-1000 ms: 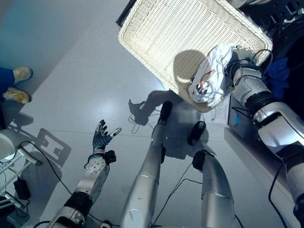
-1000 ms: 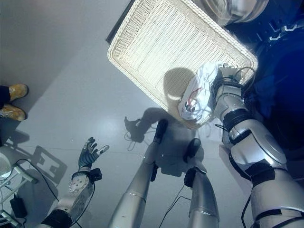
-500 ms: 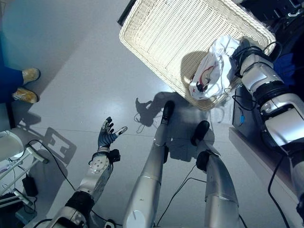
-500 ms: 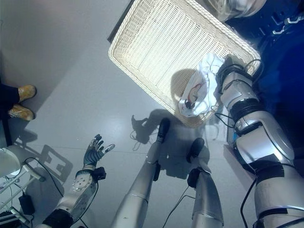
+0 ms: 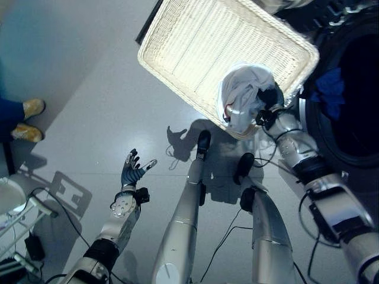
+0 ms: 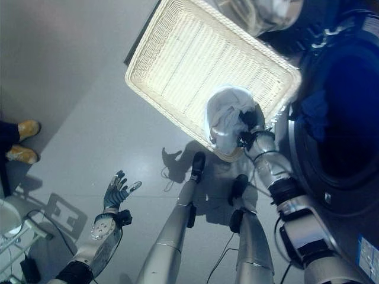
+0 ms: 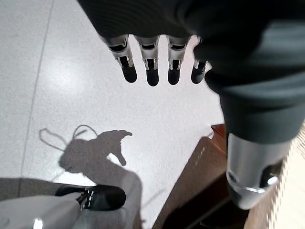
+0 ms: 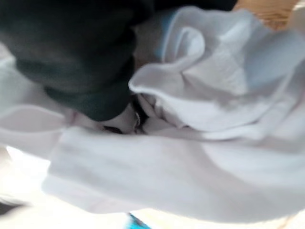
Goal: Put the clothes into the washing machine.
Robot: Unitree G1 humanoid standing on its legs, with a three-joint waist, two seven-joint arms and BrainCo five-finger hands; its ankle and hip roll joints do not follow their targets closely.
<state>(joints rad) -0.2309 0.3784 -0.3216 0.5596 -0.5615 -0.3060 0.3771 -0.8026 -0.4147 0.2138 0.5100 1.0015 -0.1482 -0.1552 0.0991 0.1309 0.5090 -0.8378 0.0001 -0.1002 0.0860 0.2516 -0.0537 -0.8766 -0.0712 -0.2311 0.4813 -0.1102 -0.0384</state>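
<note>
A bunched white garment point(image 5: 240, 97) with a small red mark hangs over the near edge of the white wicker basket point(image 5: 195, 41). My right hand point(image 5: 270, 99) is shut on the garment, which shows from very close as white folds point(image 8: 190, 152). To the right the washing machine's dark drum point(image 6: 346, 124) stands open with a blue cloth point(image 6: 312, 111) inside it. My left hand point(image 5: 134, 171) is low on the left over the floor, open, its fingers point(image 7: 152, 67) straight and holding nothing.
A person's tan shoes point(image 5: 25, 119) stand at the left edge. A white stand point(image 5: 15, 213) sits on the grey floor at lower left. A clear rounded door point(image 6: 260, 12) shows at the top, beside the basket's far side.
The camera has barely moved, but the washing machine's drum now shows more fully. My right hand has raised the white garment, now more bunched, at the basket's near edge. The left hand has barely moved.
</note>
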